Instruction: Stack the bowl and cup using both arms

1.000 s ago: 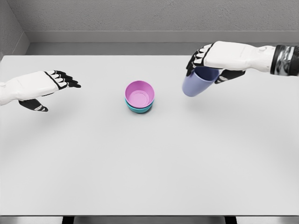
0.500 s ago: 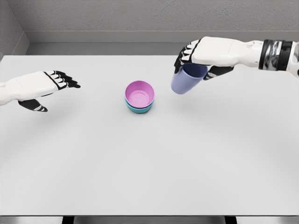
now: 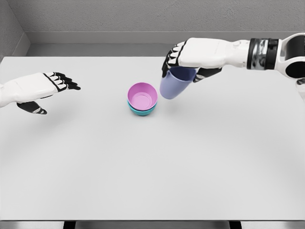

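Observation:
A pink bowl [image 3: 142,97] sits nested in a teal bowl [image 3: 142,111] near the middle of the white table [image 3: 152,162]. My right hand [image 3: 183,64] is shut on a lavender cup [image 3: 173,85], held tilted in the air just right of the bowls and close to the pink rim. The left hand [image 3: 45,88] hovers over the table's left side with its fingers spread and nothing in it.
A grey wall [image 3: 152,19] runs behind the table's far edge. The table's front edge lies along the bottom of the view.
My right hand has carried the lavender cup leftward toward the stacked bowls. The left hand has stayed in place, and the bowls have not moved.

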